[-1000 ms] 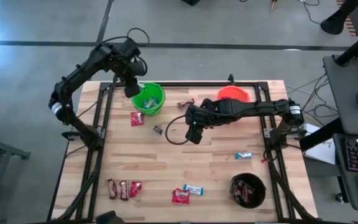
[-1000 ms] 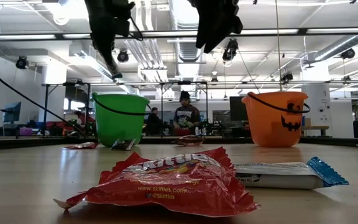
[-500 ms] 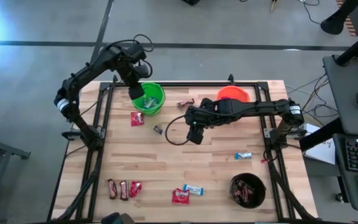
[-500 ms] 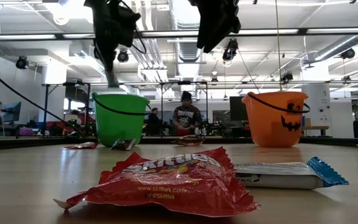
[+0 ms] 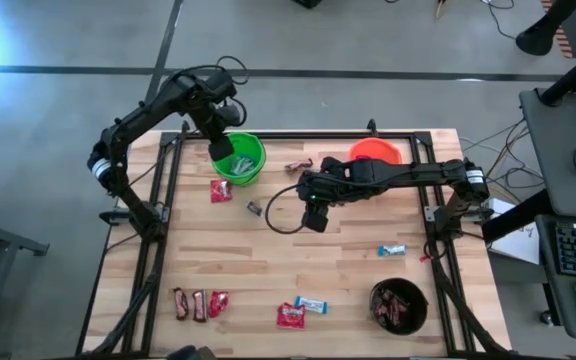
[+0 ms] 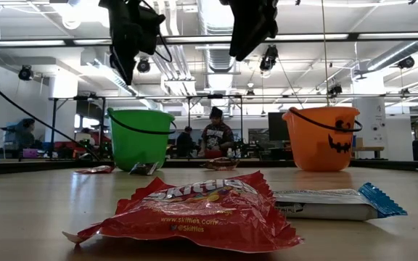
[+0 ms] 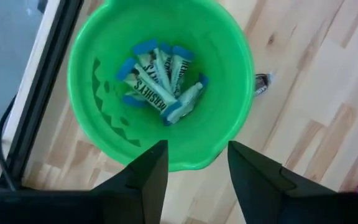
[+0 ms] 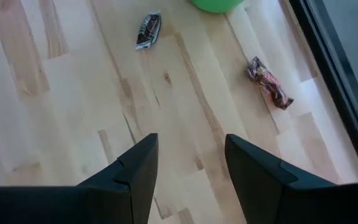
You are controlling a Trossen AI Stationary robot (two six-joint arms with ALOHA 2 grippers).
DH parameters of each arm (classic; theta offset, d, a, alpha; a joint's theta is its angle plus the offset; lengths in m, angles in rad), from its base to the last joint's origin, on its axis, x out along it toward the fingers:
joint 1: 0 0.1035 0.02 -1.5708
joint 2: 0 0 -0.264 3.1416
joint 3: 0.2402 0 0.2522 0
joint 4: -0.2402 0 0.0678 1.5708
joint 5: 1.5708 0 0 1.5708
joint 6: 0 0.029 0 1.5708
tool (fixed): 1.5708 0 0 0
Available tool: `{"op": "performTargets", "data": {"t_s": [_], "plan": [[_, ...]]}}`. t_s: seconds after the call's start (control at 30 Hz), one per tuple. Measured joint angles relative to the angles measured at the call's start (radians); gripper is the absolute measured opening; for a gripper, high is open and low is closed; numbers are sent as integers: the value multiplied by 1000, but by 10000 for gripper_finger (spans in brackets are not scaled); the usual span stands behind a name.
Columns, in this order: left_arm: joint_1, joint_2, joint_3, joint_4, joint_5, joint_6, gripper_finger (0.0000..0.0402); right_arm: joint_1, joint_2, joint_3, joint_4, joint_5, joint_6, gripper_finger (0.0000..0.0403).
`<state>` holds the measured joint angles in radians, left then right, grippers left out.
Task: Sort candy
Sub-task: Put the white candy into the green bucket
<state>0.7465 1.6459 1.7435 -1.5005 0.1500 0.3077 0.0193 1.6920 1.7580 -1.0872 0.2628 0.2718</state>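
My left gripper (image 5: pixel 220 150) hangs open above the green bucket (image 5: pixel 242 160). In the left wrist view its fingers stand apart over the bucket's near rim (image 7: pixel 166 163), with nothing between them. Several light-blue-and-white bars (image 7: pixel 159 84) lie on the bucket's floor. My right gripper (image 5: pixel 313 216) hovers open over bare wood mid-table, also with nothing between its fingers (image 8: pixel 188 162). Loose candy lies flat on the table: a red packet (image 5: pixel 221 191), a dark bar (image 5: pixel 254 208), another dark bar (image 5: pixel 299 166) and a blue bar (image 5: pixel 391 250).
An orange bucket (image 5: pixel 375 152) stands at the far side and a black bucket (image 5: pixel 398 306), with candy in it, at the near right. More candy lies near the front edge: three pieces (image 5: pixel 199 304), a red packet (image 5: pixel 290 316) and a blue bar (image 5: pixel 311 304).
My left gripper has shifted a little over the green bucket and sunk slightly. In the low view its tips have gone from a narrow point to a wider, open end. The pale bit at the tips half a second ago no longer shows.
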Motion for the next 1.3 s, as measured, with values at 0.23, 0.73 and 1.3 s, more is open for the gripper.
{"op": "performTargets", "data": {"t_s": [0.23, 0.73, 1.3], "plan": [[-108, -3, 0, 3, 51, 25, 141, 0, 0, 0, 39, -147, -137, 157], [-393, -29, 0, 4, 51, 0, 75, 82, 6, -69, 60, -237, 88, 103], [-491, -135, 0, -11, 50, -67, 23, 217, 28, -229, 264, -237, 320, 111]]}}
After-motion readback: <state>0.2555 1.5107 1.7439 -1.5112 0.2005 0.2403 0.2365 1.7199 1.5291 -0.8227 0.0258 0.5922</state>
